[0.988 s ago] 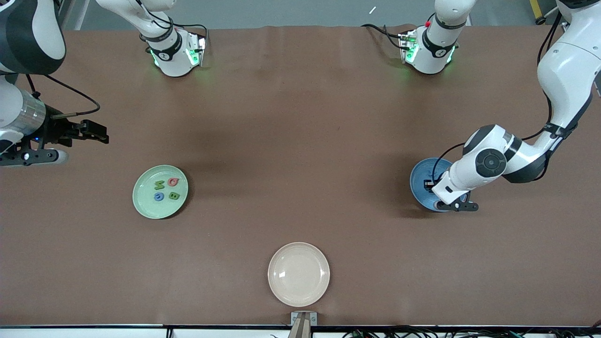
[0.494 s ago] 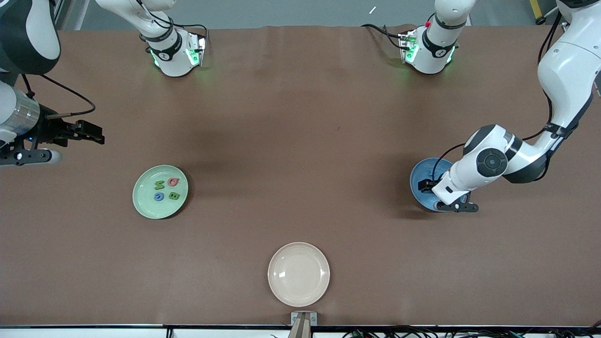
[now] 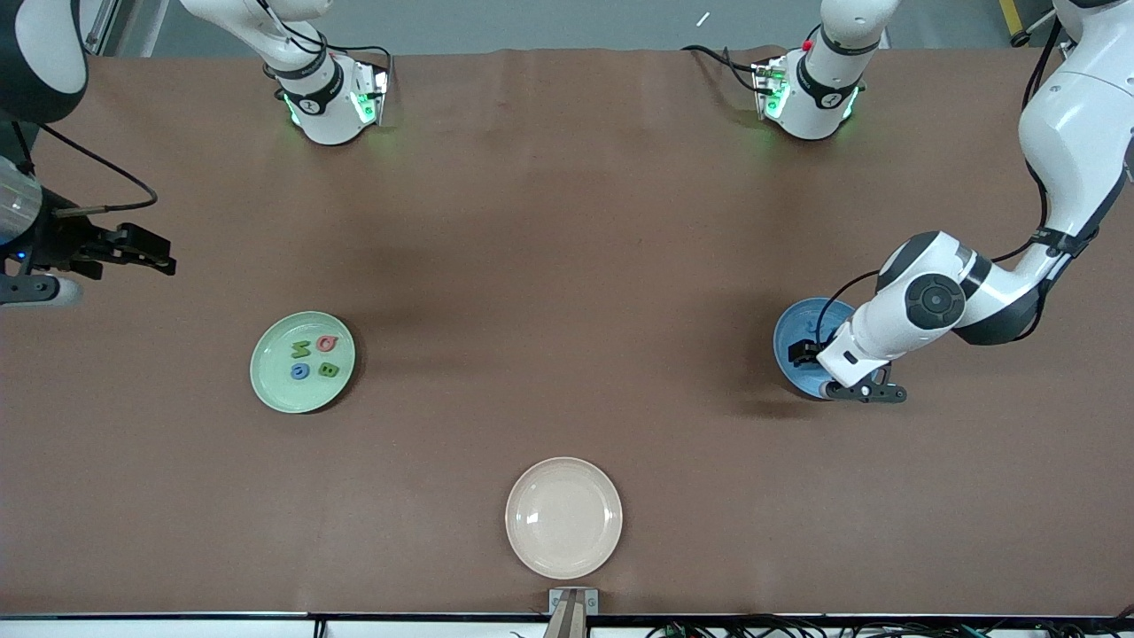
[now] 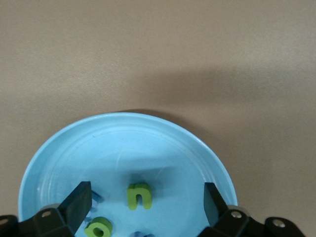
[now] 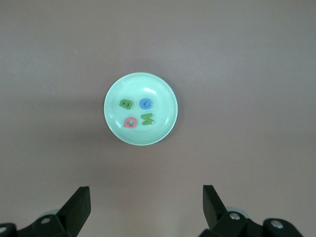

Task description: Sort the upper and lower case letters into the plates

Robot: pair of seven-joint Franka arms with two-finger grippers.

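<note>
The pale green plate [image 3: 268,383] lies toward the right arm's end of the table and holds several letters: a green one [image 3: 301,349], a pink-red one [image 3: 327,343], a blue one [image 3: 300,371] and another green one [image 3: 329,370]. The right wrist view shows the same plate [image 5: 168,100]. My right gripper [image 3: 152,252] hangs open and empty over bare table beside it. The blue plate [image 3: 790,330] is half hidden under my left hand. My left gripper [image 4: 146,210] stands open low over it, with a green n [image 4: 138,195] lying free between the fingers. A green o [image 4: 98,228] lies beside the n.
A cream-white plate [image 3: 563,518] with nothing in it sits near the table's front edge, midway along. The two arm bases [image 3: 332,97] [image 3: 806,97] stand at the back edge. Brown tabletop stretches between the plates.
My left gripper has opened over the blue plate and the green n now lies free in it. My right arm has drawn back toward its own end of the table.
</note>
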